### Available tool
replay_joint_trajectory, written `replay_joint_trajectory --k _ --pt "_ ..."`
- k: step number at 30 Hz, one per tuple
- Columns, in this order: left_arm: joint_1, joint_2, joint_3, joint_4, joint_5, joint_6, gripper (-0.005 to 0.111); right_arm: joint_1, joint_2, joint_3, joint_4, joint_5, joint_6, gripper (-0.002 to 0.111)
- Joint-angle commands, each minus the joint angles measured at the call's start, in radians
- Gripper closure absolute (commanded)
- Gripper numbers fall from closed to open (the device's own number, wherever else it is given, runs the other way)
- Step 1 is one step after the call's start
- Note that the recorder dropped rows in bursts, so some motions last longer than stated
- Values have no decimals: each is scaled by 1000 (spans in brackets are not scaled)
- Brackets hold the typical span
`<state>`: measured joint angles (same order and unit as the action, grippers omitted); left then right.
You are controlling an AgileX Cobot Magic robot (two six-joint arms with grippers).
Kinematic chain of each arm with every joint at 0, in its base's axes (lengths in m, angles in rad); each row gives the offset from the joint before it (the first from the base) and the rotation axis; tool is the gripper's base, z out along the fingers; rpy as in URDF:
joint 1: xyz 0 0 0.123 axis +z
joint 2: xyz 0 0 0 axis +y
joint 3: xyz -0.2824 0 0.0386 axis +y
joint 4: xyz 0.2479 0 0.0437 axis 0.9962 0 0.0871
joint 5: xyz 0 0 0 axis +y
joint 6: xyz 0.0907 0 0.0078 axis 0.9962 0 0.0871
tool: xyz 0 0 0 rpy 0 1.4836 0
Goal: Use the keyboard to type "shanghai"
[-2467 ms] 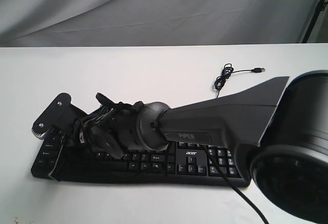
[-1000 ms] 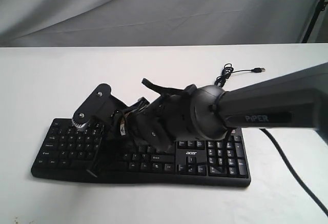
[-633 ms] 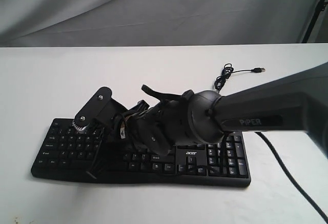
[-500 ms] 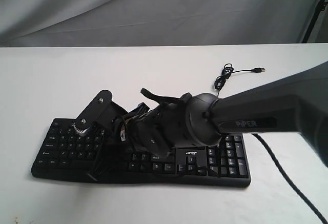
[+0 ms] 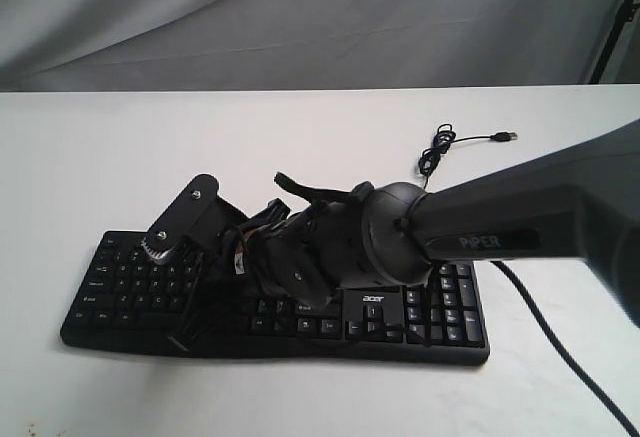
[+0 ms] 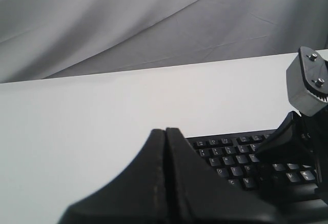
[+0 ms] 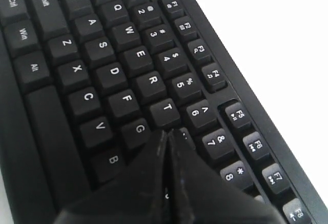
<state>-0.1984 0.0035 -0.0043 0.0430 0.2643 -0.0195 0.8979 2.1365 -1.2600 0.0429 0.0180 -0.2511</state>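
The long black keyboard [image 5: 372,302] lies along the front of the white table, and its keys also show in the wrist views [image 6: 233,158] [image 7: 113,70]. My right arm reaches across it from the right. The right gripper [image 5: 187,329] points down at the left-middle letter keys. Its fingers are shut with nothing between them. In the right wrist view the right gripper [image 7: 167,133] has its tips right beside the G key [image 7: 138,129], below T, and they cover the key after G. My left gripper [image 6: 165,130] is shut and empty, off the keyboard's left end.
The keyboard's thin USB cable [image 5: 437,149] lies coiled on the table behind its right end, with the plug [image 5: 508,136] pointing right. A grey cloth backdrop [image 5: 320,17] hangs behind the white table [image 5: 100,147]. The right arm's thick link [image 5: 520,222] spans the number pad side.
The right gripper has travelled from the keyboard's far left end toward the middle letters. Over the last second it sank a little onto the keys, then held still. The keyboard has not shifted.
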Motion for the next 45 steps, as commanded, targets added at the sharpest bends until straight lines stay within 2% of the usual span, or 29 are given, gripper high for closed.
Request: replay_joint_trajectory --k 1,45 --pt "-4 -3 4 1 -5 -3 107 5 0 6 2 -11 -6 108" --pt "-4 -3 4 1 -5 -3 107 10 5 6 -6 -29 -22 108"
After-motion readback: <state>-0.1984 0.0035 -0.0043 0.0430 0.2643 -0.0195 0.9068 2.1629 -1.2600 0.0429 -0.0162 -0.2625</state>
